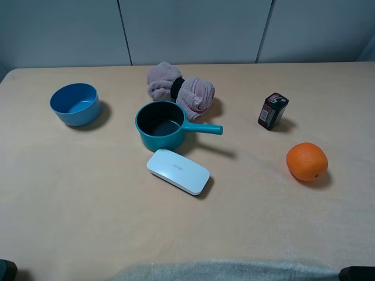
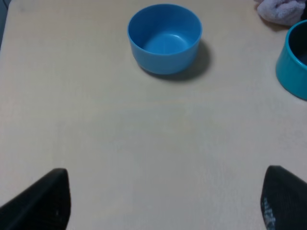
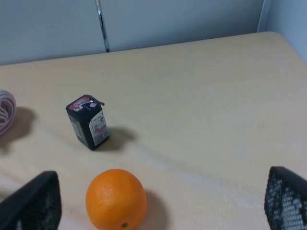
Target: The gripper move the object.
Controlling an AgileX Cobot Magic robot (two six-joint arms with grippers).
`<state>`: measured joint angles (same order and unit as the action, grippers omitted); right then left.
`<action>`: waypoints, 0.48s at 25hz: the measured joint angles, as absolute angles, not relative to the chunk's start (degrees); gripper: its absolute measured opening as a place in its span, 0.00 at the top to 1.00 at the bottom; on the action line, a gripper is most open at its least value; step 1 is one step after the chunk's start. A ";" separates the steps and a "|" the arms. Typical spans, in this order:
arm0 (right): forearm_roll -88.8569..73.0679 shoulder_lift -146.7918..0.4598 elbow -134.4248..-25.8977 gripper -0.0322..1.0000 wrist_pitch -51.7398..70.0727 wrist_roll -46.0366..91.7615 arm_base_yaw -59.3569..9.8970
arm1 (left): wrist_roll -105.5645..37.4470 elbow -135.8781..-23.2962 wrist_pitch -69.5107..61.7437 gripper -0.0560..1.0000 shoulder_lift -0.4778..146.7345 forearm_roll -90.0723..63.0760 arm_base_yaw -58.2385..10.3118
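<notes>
The teal saucepan [image 1: 162,125] with a dark inside stands upright near the table's middle, its straight handle [image 1: 204,129] pointing right. Part of its rim shows in the left wrist view [image 2: 293,64]. My left gripper [image 2: 165,203] is open and empty, its black fingers [image 2: 43,203] wide apart over bare table, well short of the pan. My right gripper [image 3: 163,203] is open and empty, its fingers [image 3: 288,199] apart near the orange. In the exterior high view only dark bits of the arms show at the bottom corners [image 1: 7,270].
A lighter blue bowl [image 1: 74,103] stands at the left, also in the left wrist view [image 2: 164,38]. A pink towel [image 1: 180,89] lies behind the pan, a white case [image 1: 177,171] in front. A small dark carton [image 1: 272,110] and an orange [image 1: 306,161] are at the right.
</notes>
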<state>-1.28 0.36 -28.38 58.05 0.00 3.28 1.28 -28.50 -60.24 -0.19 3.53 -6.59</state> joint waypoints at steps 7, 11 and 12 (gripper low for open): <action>-1.28 0.36 -28.38 0.32 58.05 0.00 3.28 | 1.28 -28.50 -60.24 0.18 -0.19 3.53 -6.59; -1.28 0.36 -28.38 0.32 58.05 0.00 3.28 | 1.28 -28.50 -60.24 0.18 -0.19 3.53 -6.59; -1.28 0.36 -28.38 0.32 58.05 0.00 3.28 | 1.28 -28.50 -60.24 0.18 -0.19 3.53 -6.59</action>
<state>-1.28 0.36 -28.38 58.05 0.00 3.28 1.28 -28.50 -60.24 -0.19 3.53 -6.59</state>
